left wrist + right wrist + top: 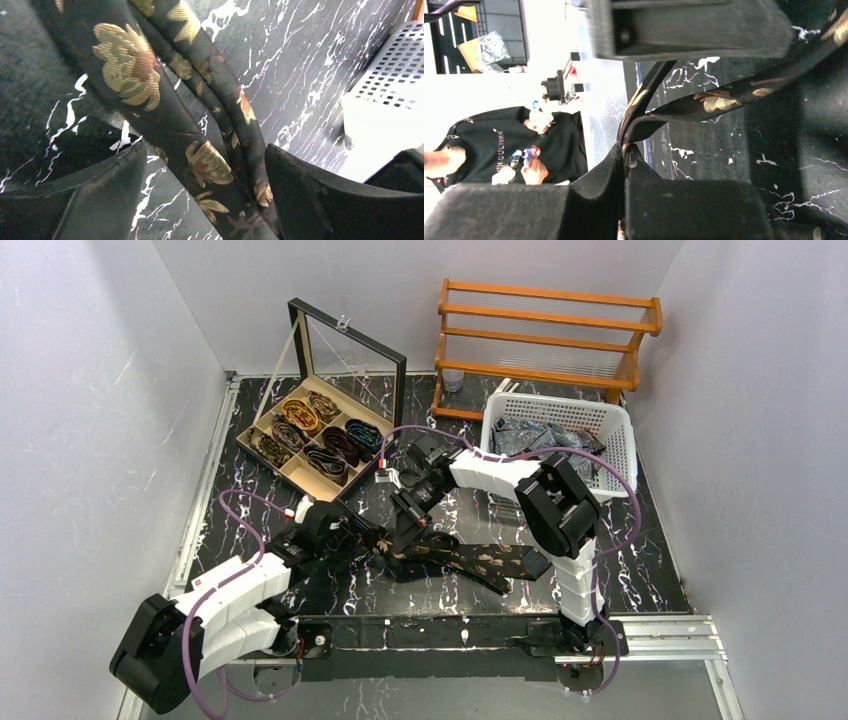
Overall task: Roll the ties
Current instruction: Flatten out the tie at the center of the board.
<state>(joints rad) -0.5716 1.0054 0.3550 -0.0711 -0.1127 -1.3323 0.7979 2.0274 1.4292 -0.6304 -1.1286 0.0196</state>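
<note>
between the spread jaws of the left gripper [205, 155] runs the dark floral tie [130, 65]; right gripper [625, 152] pinches it.

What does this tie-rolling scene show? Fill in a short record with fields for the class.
tie in work: dark floral tie, partly lying on the marble table
right gripper: shut on the dark floral tie
left gripper: open, astride the same tie
divided box: lid up, rolled ties in compartments
white basket: grey ties piled inside
</note>
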